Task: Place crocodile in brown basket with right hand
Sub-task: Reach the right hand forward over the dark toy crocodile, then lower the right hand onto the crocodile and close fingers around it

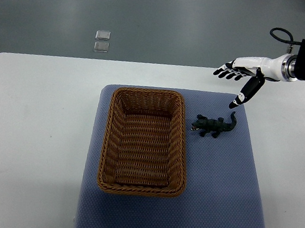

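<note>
Currently the right robot hand (244, 70) is open and holds nothing: four fingers stretched out flat toward picture-left, thumb hanging down toward the blue mat (233, 189). The wrist looks roughly level and the arm enters from the right edge, so the hand sits over the far right part of the table (24, 129), near the mat's far right corner. The crocodile (214, 126) lies on the mat, near the thumb tip but clear of it. It is just beside the right wall of the brown basket (184, 153), not touching as far as I can tell, with its snout toward the basket and its tail curling up toward the hand. My read: small moulded toy, light, fairly stiff, bumpy skin so decent grip, not fragile. It's low-profile, so a flat pinch is awkward. Best hold is across the trunk between the legs, thumb opposing fingers; the tail is too thin and would let it swing. Left arm not in view.
</note>
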Controlling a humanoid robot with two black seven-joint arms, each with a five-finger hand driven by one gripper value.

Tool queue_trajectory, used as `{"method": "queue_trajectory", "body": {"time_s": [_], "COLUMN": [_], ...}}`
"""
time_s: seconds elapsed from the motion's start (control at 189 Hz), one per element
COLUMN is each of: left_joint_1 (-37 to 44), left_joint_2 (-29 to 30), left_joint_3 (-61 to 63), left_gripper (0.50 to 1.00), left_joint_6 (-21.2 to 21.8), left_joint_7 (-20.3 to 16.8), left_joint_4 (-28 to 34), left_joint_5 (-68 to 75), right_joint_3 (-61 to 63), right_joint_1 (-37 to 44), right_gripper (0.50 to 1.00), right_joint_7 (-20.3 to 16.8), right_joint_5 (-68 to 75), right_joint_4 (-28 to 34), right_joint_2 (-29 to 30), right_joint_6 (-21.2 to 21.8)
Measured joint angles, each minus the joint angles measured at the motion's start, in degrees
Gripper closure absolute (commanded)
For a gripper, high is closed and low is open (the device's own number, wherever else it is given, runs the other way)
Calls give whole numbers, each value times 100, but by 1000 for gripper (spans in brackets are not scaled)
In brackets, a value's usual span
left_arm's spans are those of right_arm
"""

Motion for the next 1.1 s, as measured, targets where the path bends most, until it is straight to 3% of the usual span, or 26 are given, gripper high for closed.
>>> {"method": "queue_trajectory", "body": {"time_s": [0.169, 1.101], "left_joint_1": [-3, -2], "left_joint_2": [0, 0], "left_joint_3": [-1, -1], "left_gripper": [500, 500], "left_joint_6": [0, -29], "left_joint_7": [6, 16], "left_joint_4": [0, -44], "left_joint_5": [0, -11], "right_joint_3": [-84, -149], "right_joint_1": [-50, -987], "right_gripper": [574, 611], "right_joint_7": [-197, -148], "right_joint_5": [14, -169], "right_joint_4": [218, 174], "right_joint_2": [75, 510], "right_joint_6": [-78, -1180]}}
